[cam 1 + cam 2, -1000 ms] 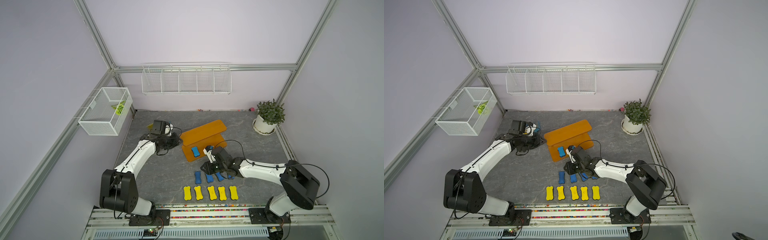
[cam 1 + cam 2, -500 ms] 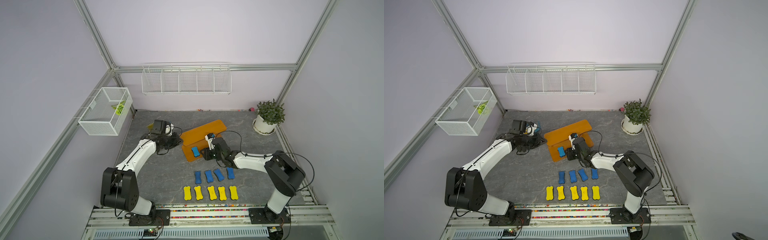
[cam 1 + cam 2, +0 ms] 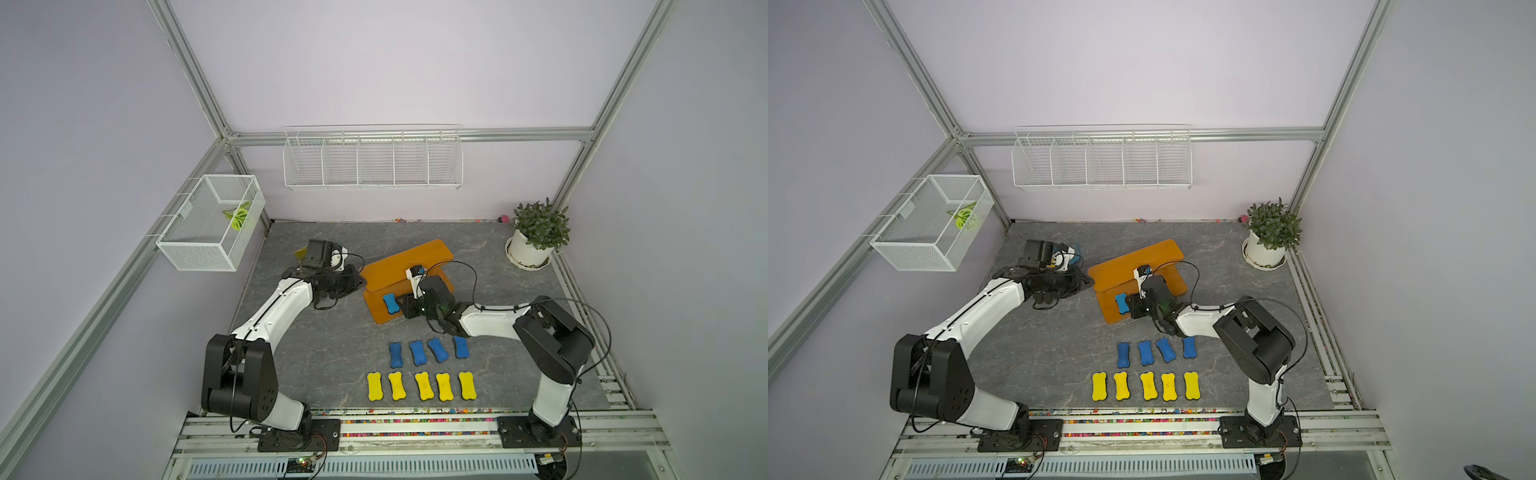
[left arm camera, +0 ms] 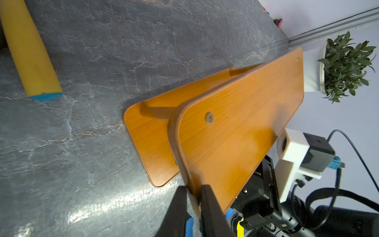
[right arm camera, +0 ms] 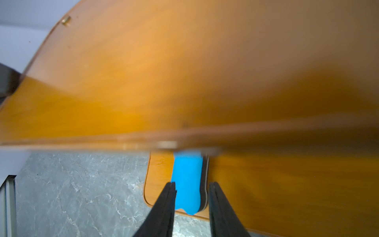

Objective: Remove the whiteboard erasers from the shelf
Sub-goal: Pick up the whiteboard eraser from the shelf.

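Observation:
The orange-brown shelf [image 3: 409, 259] stands mid-table. My left gripper [image 4: 194, 186] is shut on the edge of its upper board [image 4: 242, 127], at the shelf's left end [image 3: 360, 282]. One blue whiteboard eraser [image 3: 390, 302] lies on the lower board [image 5: 158, 174]. My right gripper [image 5: 192, 183] is open, one finger on each side of this eraser [image 5: 187, 172], with a small gap at its dark side. Several blue erasers [image 3: 417, 352] and several yellow ones [image 3: 424, 385] lie in two rows on the table in front of the shelf, in both top views [image 3: 1146, 352].
A potted plant [image 3: 538, 232] stands at the back right. A wire basket [image 3: 212, 224] hangs on the left wall and a wire rack [image 3: 372, 160] on the back wall. A yellow tube with a blue end [image 4: 30, 51] lies behind my left wrist.
My right gripper has left the row of blue erasers on the table and moved back to the shelf's lower board, around the blue eraser there. The left arm has stayed at the shelf's left end.

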You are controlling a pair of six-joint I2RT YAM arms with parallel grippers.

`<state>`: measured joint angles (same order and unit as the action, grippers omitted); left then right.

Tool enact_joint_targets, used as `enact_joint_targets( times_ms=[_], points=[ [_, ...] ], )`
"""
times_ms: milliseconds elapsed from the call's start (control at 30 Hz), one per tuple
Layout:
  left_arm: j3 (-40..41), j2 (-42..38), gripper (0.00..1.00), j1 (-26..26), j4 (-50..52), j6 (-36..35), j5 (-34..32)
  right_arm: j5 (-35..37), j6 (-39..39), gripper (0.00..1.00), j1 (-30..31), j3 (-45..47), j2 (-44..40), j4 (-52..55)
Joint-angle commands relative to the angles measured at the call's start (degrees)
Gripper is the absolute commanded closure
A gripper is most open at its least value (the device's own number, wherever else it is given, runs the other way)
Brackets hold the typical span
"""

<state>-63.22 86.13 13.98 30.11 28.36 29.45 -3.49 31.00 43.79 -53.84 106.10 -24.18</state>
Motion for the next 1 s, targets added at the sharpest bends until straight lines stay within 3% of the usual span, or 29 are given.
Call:
enact_joint_targets(
  times_ms=[0,367,967],
  points=[
    [-0.1,1.8,0.82,0.0,1.9,-0.9,-2.1,3.5,-0.2,0.67,1.7,2.4,0.7,-4.3],
    [-0.1,1.1,0.82,0.0,2.1,-1.0,-2.0,11.6,2.9,0.67,5.2,7.9,2.1,-15.4],
    [0.2,0.4,0.82,0.0,2.0,-1.0,-1.7,14.1,8.9,0.65,5.1,10.7,6.4,-26.4]
  ],
)
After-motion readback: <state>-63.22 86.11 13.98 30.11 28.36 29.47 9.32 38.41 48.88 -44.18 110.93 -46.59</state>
